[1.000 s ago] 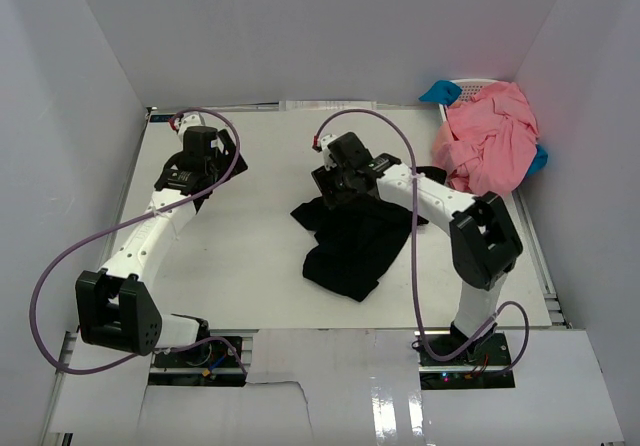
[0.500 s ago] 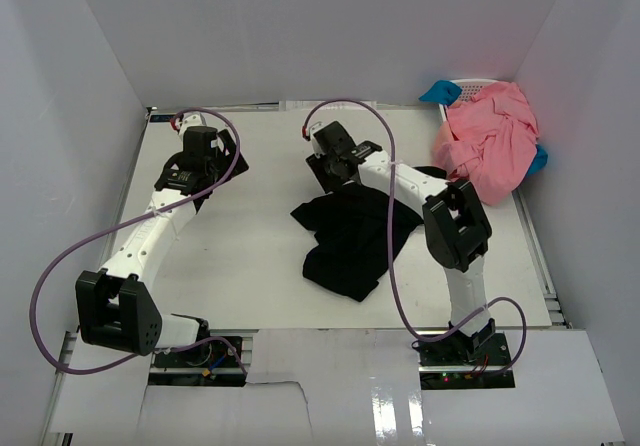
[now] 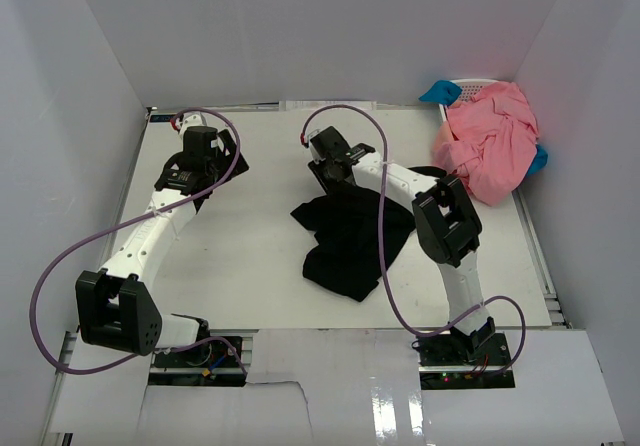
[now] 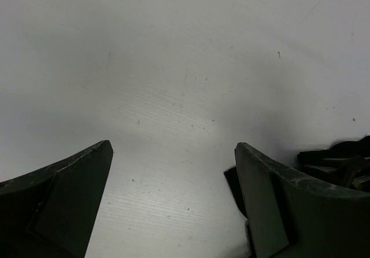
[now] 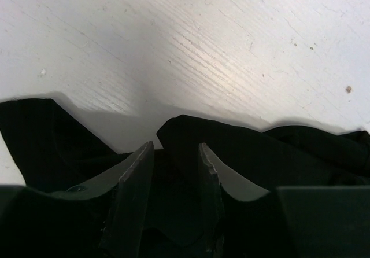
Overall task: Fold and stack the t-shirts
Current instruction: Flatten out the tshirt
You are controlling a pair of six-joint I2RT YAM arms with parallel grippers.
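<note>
The black t-shirt (image 3: 350, 241) lies crumpled in the middle of the table. My right gripper (image 3: 332, 174) is down at its far edge. In the right wrist view the right gripper (image 5: 173, 154) has its jaws partly closed, still apart, on either side of a raised fold of the black t-shirt (image 5: 243, 148). Salmon-pink t-shirts (image 3: 490, 146) sit heaped at the far right. My left gripper (image 3: 215, 166) hovers at the far left of the table, apart from the shirts. In its wrist view the left gripper (image 4: 173, 154) stands wide open over the bare table (image 4: 173, 67).
A white lattice basket (image 3: 470, 86) holds the pink heap at the back right corner, with blue pieces (image 3: 438, 92) beside it. White walls close in the table on three sides. A purple cable loops over each arm.
The right gripper has come down onto the black shirt's far edge, and its jaws have narrowed around a fold. The left arm has not moved.
</note>
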